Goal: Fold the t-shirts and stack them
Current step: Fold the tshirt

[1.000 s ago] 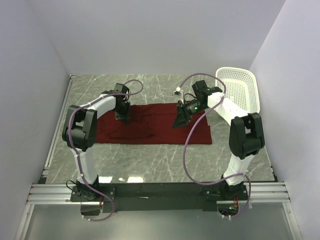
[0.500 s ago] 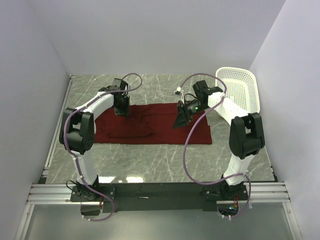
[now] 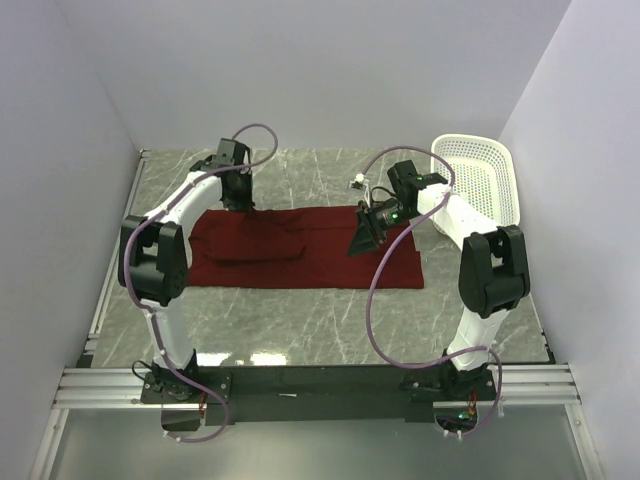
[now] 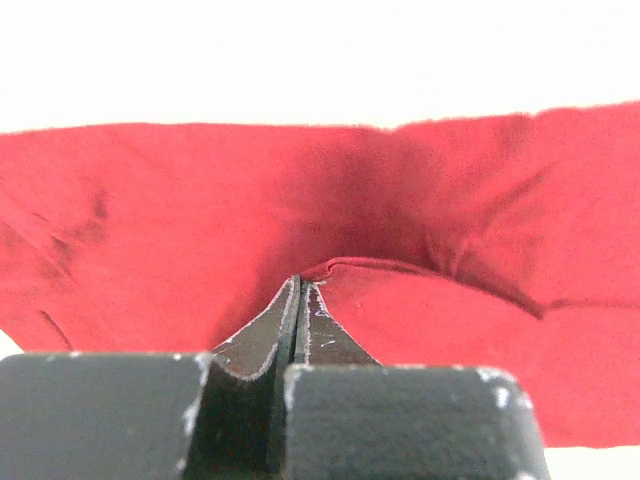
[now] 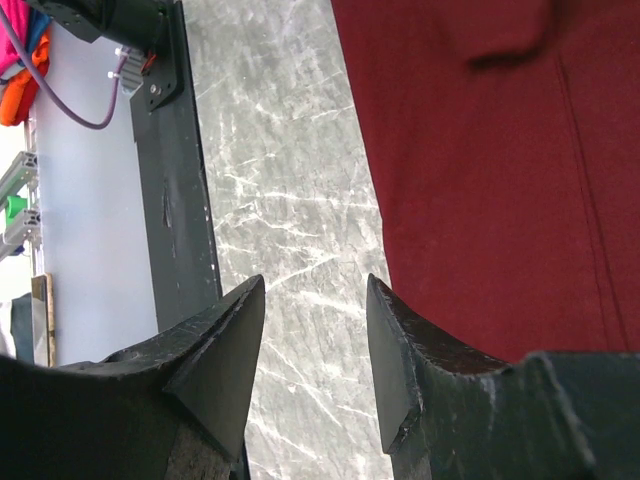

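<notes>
The maroon t-shirt (image 3: 320, 255) lies spread across the marble table, with a folded flap near its left front (image 3: 258, 258). My left gripper (image 3: 243, 203) is at the shirt's far left edge, shut on a pinch of the cloth. In the left wrist view the closed jaw tips (image 4: 300, 287) meet a raised fold of the t-shirt (image 4: 450, 330). My right gripper (image 3: 362, 240) hovers over the shirt's right half, open with nothing in it. In the right wrist view the open gripper (image 5: 315, 288) shows bare table in its gap, with the t-shirt (image 5: 500, 170) lying to the right.
A white plastic basket (image 3: 485, 180) stands tilted at the far right by the wall. The black frame rail (image 5: 175, 160) runs along the table's near edge. White walls close in the table on three sides. The marble table (image 3: 300, 315) shows in front of the shirt.
My left gripper has moved toward the far wall, still shut, drawing the pinched cloth and the flap with it. The right arm has stayed put.
</notes>
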